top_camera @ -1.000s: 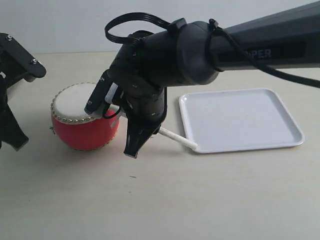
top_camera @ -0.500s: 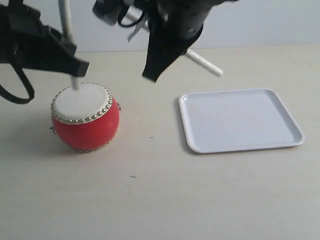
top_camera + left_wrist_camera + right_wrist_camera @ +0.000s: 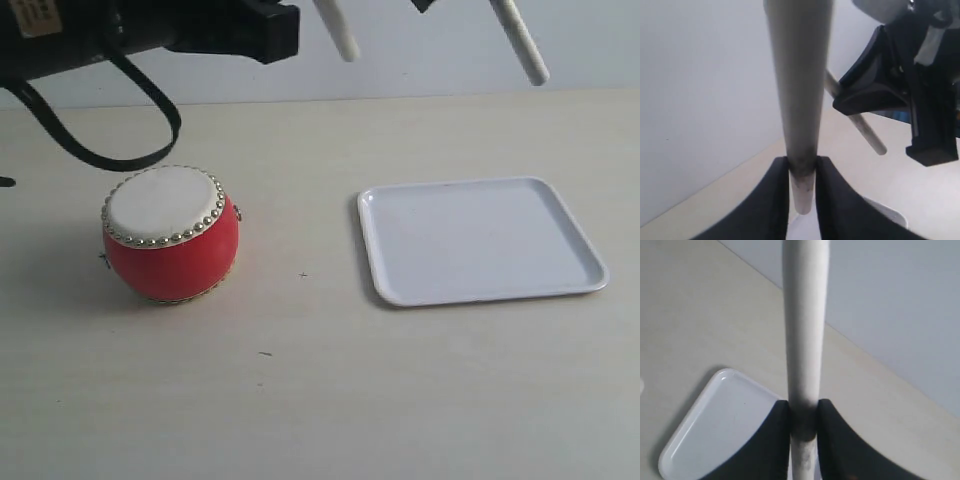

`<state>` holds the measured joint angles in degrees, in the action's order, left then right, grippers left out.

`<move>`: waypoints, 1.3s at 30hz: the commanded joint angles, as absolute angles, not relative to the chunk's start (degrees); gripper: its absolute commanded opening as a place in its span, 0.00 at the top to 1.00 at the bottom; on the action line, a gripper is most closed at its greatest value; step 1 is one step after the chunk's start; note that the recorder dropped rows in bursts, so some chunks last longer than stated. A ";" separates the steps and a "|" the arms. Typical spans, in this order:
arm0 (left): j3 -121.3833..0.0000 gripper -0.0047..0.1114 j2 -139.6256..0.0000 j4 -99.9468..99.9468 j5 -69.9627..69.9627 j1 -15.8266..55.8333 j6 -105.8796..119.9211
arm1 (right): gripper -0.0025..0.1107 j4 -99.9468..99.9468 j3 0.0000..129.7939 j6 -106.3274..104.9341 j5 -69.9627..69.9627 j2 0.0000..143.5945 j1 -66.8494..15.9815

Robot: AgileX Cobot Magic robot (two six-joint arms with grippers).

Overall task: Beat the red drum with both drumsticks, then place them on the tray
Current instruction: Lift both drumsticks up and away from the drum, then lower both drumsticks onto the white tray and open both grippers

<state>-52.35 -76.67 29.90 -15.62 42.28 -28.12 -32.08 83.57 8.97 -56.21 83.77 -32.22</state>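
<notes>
The red drum (image 3: 170,238) stands at the left of the table, its off-white skin bare. To its right lies the white tray (image 3: 482,240) with nothing on it. Both drumsticks are held high in the air. My left gripper (image 3: 802,170) is shut on one drumstick (image 3: 800,75), whose lower end (image 3: 338,30) shows at the top of the exterior view. My right gripper (image 3: 804,412) is shut on the other drumstick (image 3: 805,315), whose end (image 3: 521,42) hangs above the tray (image 3: 722,425). The left wrist view also shows the other drumstick (image 3: 860,127).
The left arm's black body (image 3: 150,30) and a looping cable (image 3: 110,150) cross the top left, above and behind the drum. The right arm's black gripper housing (image 3: 900,85) shows in the left wrist view. A pale wall rises behind the table.
Both arms have risen, almost out of the exterior view. The left drumstick has lifted off the drum skin, and the right drumstick has moved up and to the right, over the tray.
</notes>
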 commanded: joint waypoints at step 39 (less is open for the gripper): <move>-75.83 0.96 -121.75 76.81 -25.94 39.80 -103.22 | 0.98 -30.95 71.60 15.10 -37.10 113.45 -21.84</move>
<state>-74.58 -121.03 74.68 -23.35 39.51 -101.23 -30.54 71.62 14.95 -38.10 112.53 -21.89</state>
